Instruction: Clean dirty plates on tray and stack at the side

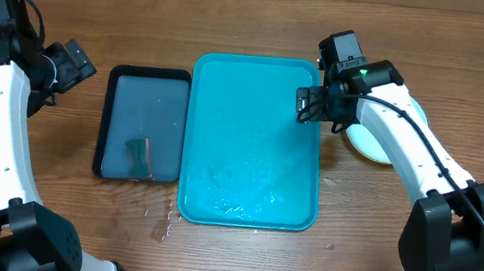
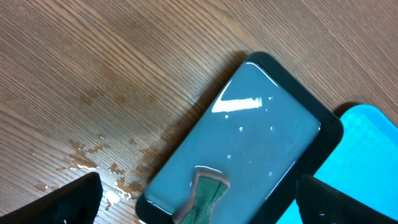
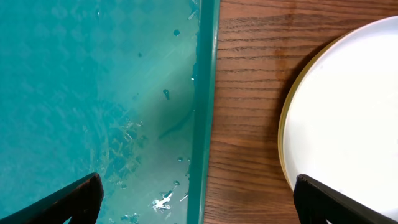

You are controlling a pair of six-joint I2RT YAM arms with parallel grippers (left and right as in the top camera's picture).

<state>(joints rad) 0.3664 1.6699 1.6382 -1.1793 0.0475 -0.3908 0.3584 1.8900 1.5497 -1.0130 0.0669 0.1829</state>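
The right gripper (image 1: 305,104), jaws spread and empty, hovers over the right rim of the tray (image 1: 228,97); the plates (image 1: 363,147) sit on the table just right of it, seemingly stacked, far nearer this arm than the left gripper (image 1: 73,63), also spread

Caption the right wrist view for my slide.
Open right gripper over wet tray rim; plate on table beside it.

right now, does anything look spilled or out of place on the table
Yes. Water lies on the wooden table: small puddles sit beside the dark tray, near one corner, where the wood should be dry. The turquoise tray is also wet with droplets. Nothing else looks askew.
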